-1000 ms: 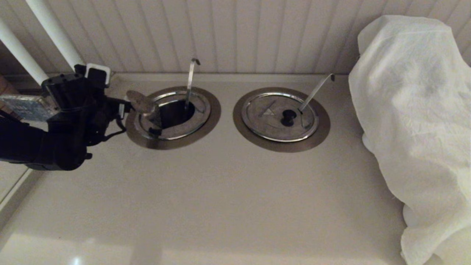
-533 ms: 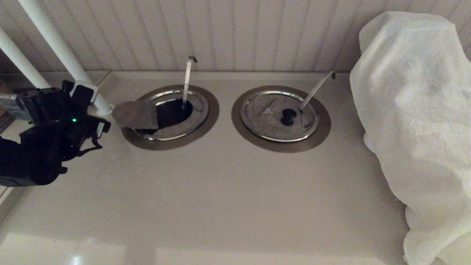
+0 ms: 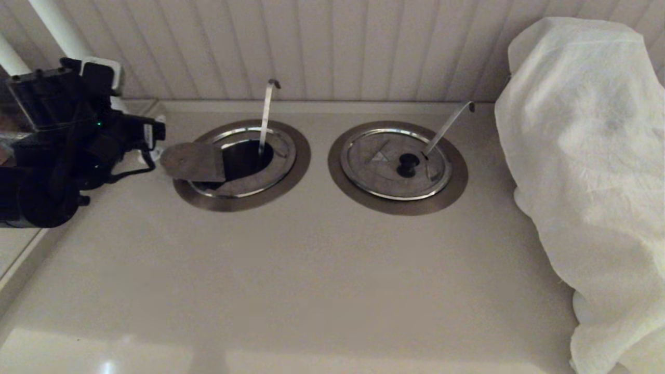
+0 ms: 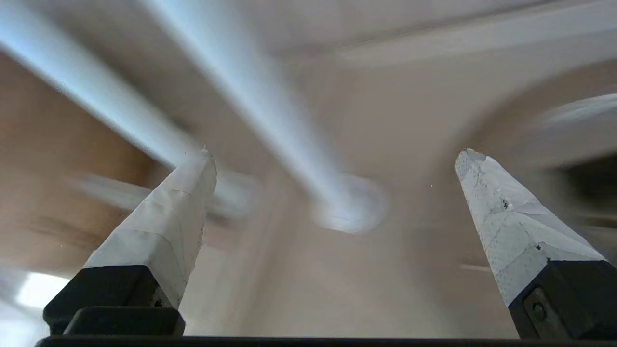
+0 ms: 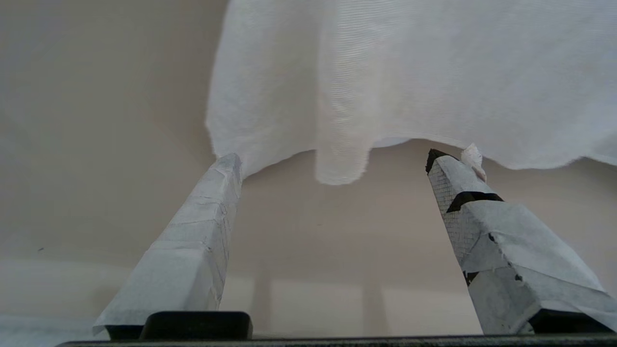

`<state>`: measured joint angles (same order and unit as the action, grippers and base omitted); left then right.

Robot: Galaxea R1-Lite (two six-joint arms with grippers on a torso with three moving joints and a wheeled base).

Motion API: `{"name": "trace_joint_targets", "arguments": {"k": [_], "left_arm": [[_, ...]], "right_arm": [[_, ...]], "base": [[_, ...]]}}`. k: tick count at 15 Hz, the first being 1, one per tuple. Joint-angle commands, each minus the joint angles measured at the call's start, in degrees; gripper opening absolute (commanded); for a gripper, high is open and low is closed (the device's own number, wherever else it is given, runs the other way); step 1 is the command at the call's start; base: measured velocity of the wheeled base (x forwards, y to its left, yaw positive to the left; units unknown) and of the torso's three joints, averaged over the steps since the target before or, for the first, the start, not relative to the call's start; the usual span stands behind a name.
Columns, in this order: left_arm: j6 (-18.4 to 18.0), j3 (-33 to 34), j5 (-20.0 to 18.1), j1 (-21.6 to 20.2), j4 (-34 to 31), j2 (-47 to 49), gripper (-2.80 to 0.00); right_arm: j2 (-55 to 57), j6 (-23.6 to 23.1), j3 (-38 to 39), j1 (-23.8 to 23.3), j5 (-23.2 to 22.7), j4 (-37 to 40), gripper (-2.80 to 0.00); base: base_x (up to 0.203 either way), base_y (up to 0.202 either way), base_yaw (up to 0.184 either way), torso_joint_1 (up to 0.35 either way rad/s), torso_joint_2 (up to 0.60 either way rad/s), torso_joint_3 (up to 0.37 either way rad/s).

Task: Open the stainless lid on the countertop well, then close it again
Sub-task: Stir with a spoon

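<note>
In the head view, the countertop well (image 3: 242, 165) with the near-upright ladle handle (image 3: 266, 117) stands partly uncovered: a dark opening shows beside the handle, and the stainless lid (image 3: 193, 161) sits folded or tipped back over the side of the well nearest the left gripper (image 3: 156, 136), its flat underside turned up and its edge overhanging the bronze-grey ring. The left gripper hovers just off that raised edge, apart from it, beside the white pole base at the back corner of the bench (image 3: 311, 280). By the look of things the opening half of the task is done and the closing half is left; the lid still has to go back flat over the well. On the far side of the well from the gripper lies the twin lid (image 3: 395, 163), shut flat in its own ring with a leaning ladle handle (image 3: 446, 127), and beyond that a white cloth (image 3: 587, 171) draped over something bulky. Counted: two wells, two lids, two ladle handles, one cloth, two white poles. In the left wrist view the jaws stand wide apart with nothing between them, the taped fingers (image 4: 166, 226) framing a white pole (image 4: 270, 115) and its round foot; the rest is smeared by motion. In the right wrist view the right gripper (image 5: 332, 161) is parked well away from the well, facing the cloth's hanging hem, its jaws likewise spread wide and holding nothing.
</note>
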<state>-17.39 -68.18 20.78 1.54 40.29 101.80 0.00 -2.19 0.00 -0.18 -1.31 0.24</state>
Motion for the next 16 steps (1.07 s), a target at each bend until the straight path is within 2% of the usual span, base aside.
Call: {"name": "trace_joint_targets", "arguments": {"k": [1, 2, 4, 7, 9, 12, 16], "left_arm": [[9.72, -6.71, -1.6, 4.36, -9.82, 3.98, 0.0], [11.68, -9.86, -3.58, 5.52, -11.74, 7.25, 0.0], [13.14, -17.74, -7.08, 6.73, -12.66, 13.09, 0.0], [13.96, -31.7, -9.77, 7.86, -15.76, 22.12, 0.0], [14.19, -38.56, -12.89, 8.19, -19.14, 26.87, 0.0], [16.12, -42.56, -18.83, 8.44, -20.52, 30.76, 0.0], [24.07, -44.4, -30.34, 8.4, -21.06, 31.29, 0.0]], "right_arm": [[-0.09, -0.01, 0.09, 0.01, -0.01, 0.02, 0.0], [-0.09, -0.01, 0.09, 0.01, -0.01, 0.02, 0.0], [-0.09, -0.01, 0.09, 0.01, -0.01, 0.02, 0.0], [-0.09, -0.01, 0.09, 0.01, -0.01, 0.02, 0.0], [-0.09, -0.01, 0.09, 0.01, -0.01, 0.02, 0.0], [-0.09, -0.01, 0.09, 0.01, -0.01, 0.02, 0.0], [-0.09, -0.01, 0.09, 0.01, -0.01, 0.02, 0.0]], "base": [[0.0, 0.0, 0.0, 0.0, 0.0, 0.0], [0.0, 0.0, 0.0, 0.0, 0.0, 0.0], [0.0, 0.0, 0.0, 0.0, 0.0, 0.0], [0.0, 0.0, 0.0, 0.0, 0.0, 0.0], [0.0, 0.0, 0.0, 0.0, 0.0, 0.0], [0.0, 0.0, 0.0, 0.0, 0.0, 0.0], [0.0, 0.0, 0.0, 0.0, 0.0, 0.0]]}}
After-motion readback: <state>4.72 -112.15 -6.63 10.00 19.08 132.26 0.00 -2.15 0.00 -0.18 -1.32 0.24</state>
